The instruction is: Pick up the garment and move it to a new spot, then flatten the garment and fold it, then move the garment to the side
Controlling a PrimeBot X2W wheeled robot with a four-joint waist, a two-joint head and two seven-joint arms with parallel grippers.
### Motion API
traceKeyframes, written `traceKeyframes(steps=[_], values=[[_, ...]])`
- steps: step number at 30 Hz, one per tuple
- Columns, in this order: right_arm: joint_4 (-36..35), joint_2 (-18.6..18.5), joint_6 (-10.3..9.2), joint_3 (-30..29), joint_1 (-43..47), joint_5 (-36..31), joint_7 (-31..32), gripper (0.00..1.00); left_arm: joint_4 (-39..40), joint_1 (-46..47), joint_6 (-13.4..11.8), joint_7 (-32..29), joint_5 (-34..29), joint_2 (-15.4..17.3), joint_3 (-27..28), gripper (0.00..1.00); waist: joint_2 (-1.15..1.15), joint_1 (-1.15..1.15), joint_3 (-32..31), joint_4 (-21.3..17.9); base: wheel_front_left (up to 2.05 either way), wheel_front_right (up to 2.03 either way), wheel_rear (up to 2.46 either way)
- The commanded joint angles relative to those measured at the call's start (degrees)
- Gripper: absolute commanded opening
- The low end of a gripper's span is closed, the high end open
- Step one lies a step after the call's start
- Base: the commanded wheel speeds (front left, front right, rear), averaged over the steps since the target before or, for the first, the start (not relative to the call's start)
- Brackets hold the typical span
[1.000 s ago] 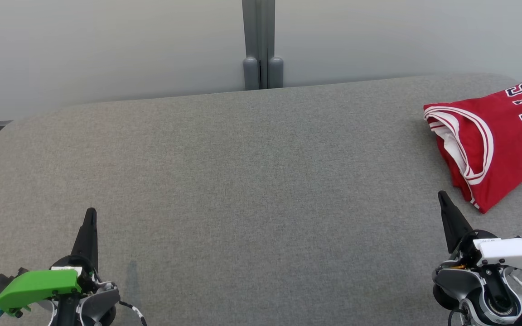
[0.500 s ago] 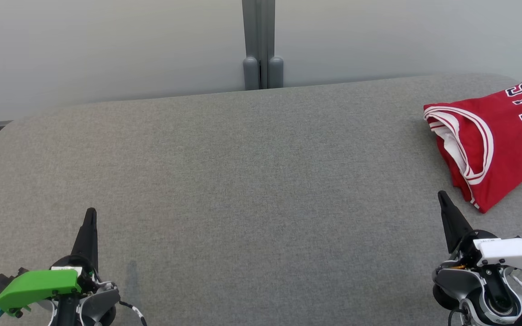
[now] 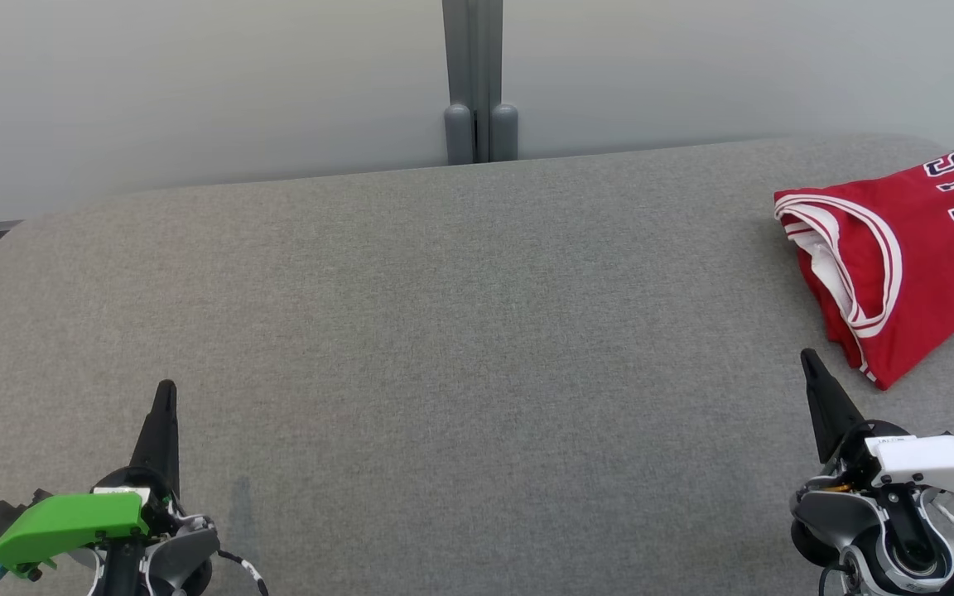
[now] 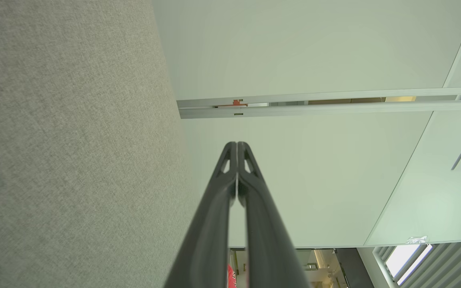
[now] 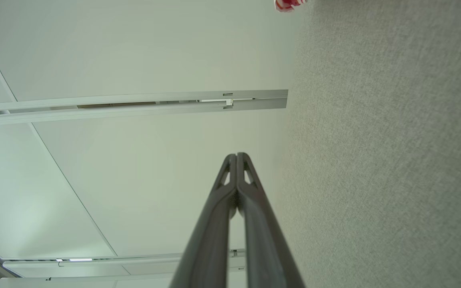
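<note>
- Pointing across the grey surface (image 3: 444,331), the left claw (image 3: 166,387) is pressed together, empty.
- Right claw (image 3: 809,356), likewise pressed together, sits near the red garment (image 3: 932,248), seemingly not touching.

Near left, the left gripper (image 3: 166,391) has its fingers pressed together, empty, pointing far. Near right, the right gripper (image 3: 810,358) is likewise closed and empty, leaning slightly left. A green housing (image 3: 63,520) caps the left wrist and a white housing (image 3: 932,460) the right.

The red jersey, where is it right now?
In the head view the red jersey lies folded at the far right of the grey fabric table, just ahead of the right gripper and apart from it.
</note>
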State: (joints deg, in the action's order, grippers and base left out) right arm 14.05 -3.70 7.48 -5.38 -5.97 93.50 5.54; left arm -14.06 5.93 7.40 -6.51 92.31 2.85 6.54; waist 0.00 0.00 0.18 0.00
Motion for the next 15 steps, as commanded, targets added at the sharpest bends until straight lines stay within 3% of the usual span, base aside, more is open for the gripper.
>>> traceKeyframes(steps=[1,15], values=[[0.1,0.1,0.02,-0.2,-0.4,-0.4,0.3,0.0,0.0,0.6,0.3,-0.2,0.2,0.1,0.2,0.0,0.0,0.0,0.0,0.0,0.0,0.0,0.0],[0.1,0.2,0.02,-0.4,-0.4,-0.5,0.5,0.0,0.0,0.6,0.3,-0.2,0.1,0.1,0.2,0.0,0.0,0.0,0.0,0.0,0.0,0.0,0.0]])
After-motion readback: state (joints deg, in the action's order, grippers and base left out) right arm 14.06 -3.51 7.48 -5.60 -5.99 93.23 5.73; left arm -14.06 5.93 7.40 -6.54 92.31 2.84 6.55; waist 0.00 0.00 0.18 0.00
